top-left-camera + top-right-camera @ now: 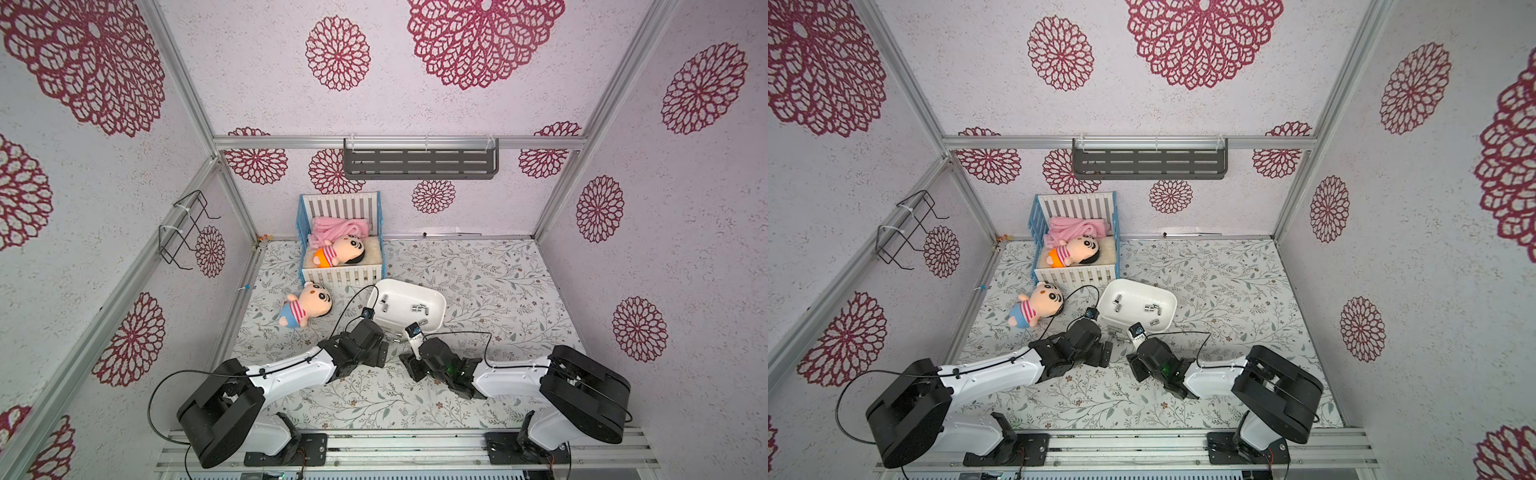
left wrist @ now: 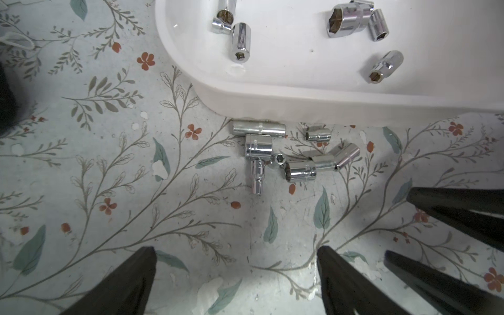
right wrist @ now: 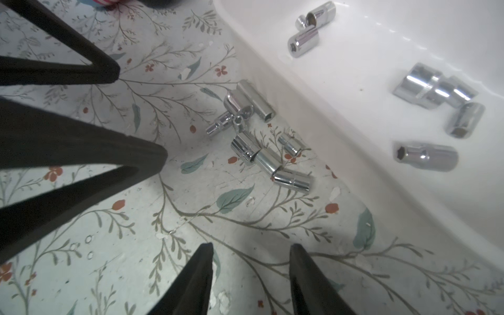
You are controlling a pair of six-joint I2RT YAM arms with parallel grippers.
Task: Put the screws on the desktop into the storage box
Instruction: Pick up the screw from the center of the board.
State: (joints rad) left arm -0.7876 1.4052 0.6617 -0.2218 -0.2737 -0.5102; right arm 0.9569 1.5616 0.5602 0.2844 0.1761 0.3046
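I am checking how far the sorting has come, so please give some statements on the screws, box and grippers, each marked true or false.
1. Some screws already lie in the storage box. True.
2. No screws lie on the desktop. False: a cluster lies beside the box.
3. The left gripper holds a screw. False: it is open and empty.
4. The right gripper is open and empty. True.
5. A plush doll lies in the crib. True.

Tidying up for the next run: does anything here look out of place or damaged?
One plush doll lies on the desktop outside the crib, and the desktop's print is chipped to white patches beside the loose screws.
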